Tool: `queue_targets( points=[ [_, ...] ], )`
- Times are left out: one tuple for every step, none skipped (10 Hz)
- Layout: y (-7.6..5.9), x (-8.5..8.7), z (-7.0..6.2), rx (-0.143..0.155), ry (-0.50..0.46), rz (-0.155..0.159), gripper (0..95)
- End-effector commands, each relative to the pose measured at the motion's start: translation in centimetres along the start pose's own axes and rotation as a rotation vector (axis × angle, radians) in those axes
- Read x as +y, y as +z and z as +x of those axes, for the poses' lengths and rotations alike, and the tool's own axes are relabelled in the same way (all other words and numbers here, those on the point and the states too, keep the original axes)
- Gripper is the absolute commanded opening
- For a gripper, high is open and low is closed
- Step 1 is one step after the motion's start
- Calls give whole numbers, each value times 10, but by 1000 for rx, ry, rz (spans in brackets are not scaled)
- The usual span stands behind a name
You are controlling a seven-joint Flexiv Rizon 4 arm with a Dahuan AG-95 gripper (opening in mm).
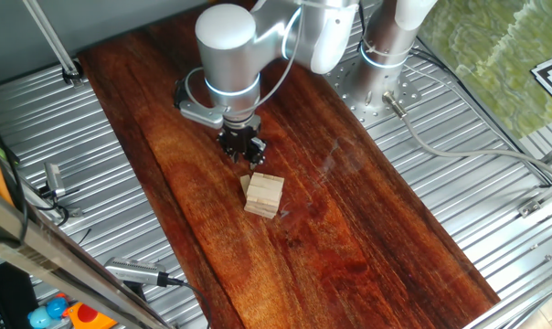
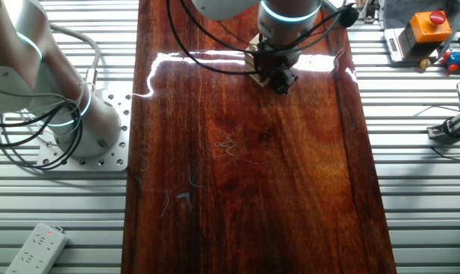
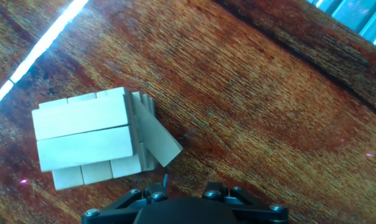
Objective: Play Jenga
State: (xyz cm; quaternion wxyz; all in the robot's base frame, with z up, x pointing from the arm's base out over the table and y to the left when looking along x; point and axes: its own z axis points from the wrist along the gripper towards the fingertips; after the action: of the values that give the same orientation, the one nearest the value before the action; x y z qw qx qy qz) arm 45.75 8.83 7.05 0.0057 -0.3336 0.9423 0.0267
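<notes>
On the dark, glossy wooden board (image 1: pixel 349 219) that ran down the middle of the ribbed metal table (image 1: pixel 93 174), the Jenga (image 1: pixel 263 196) stood as a small squat stack of pale blocks laid crosswise, roughly at the board's centre in one fixed view. One block at the stack's edge (image 3: pixel 155 138) leaned out at a slant in the hand view, its lower corner reaching toward the board while the rest of the stack stayed square; two long blocks lay side by side on the top layer. The gripper (image 1: pixel 242 149) hung just above and beside the stack, on the side nearer the arm's base, and no part of it appeared to touch the blocks. Its fingers could be made out only in the hand view: it showed the two dark fingers standing apart at the bottom edge, and both fixed views showed a small black mass under the silver wrist (image 1: pixel 228 55), and nothing was seen held between the fingers. In the other fixed view the gripper (image 2: pixel 279 76) hid nearly all of the stack, with only a pale sliver showing beside it.
</notes>
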Motion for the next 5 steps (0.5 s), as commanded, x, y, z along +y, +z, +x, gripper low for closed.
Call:
queue_targets(
  points=[
    [0, 0, 0, 2, -5, 1, 380],
    [0, 0, 0, 5, -9, 4, 380],
    [0, 0, 0, 6, -12, 4, 380],
    [0, 0, 0, 7, -23, 3, 380],
    [0, 0, 0, 9, -26, 3, 380]
  ],
)
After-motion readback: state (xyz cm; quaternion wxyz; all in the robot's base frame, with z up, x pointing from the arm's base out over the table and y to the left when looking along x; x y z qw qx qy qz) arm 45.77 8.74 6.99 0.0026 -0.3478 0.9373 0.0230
